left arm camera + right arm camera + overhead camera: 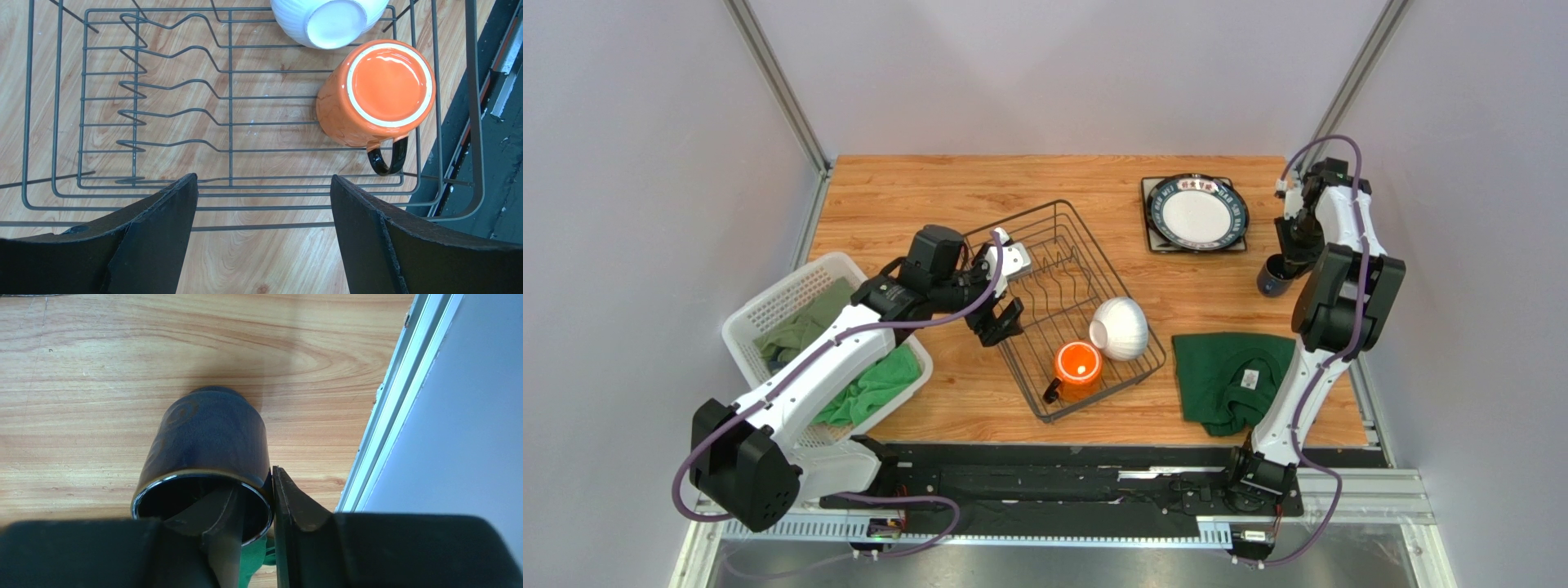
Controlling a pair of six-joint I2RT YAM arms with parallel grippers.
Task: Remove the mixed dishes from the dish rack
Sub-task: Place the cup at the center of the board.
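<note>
- Landmark for all positions: the dish rack [1053,257], a black wire rack lying at an angle near the middle of the worktop [916,196].
- Orange mug [374,92]: inside the rack, in the corner nearest the arm bases. Its base faces up and its black handle points to the rack's left side wire.
- White ribbed bowl [1120,327]: also in the rack, tipped on its side with its base to the left, just beside the orange mug on the rack's right side. I cannot tell whether the two touch.
- The rack's tine rows at the far end are bare wire.
- Left claw [264,179]: fingers wide apart, hovering at the rack's left rim. The low side wire runs across between the fingers.
- Dark blue mug [209,441]: out of the rack, upright on the worktop well to its right, close to the right wall rail.
- Right claw [255,487]: one finger is inside the mug's mouth and the other outside its wall. I cannot tell whether they press on the wall or stand slack.
- Round white plate [1196,213] with a dark rim: beyond the rack to its far right, resting on a square plate [1150,245].
- Green cloth [1228,374]: flat on the worktop just right of the rack's near end.
- White slotted basket [787,312]: left of the rack, with green cloths inside.
</note>
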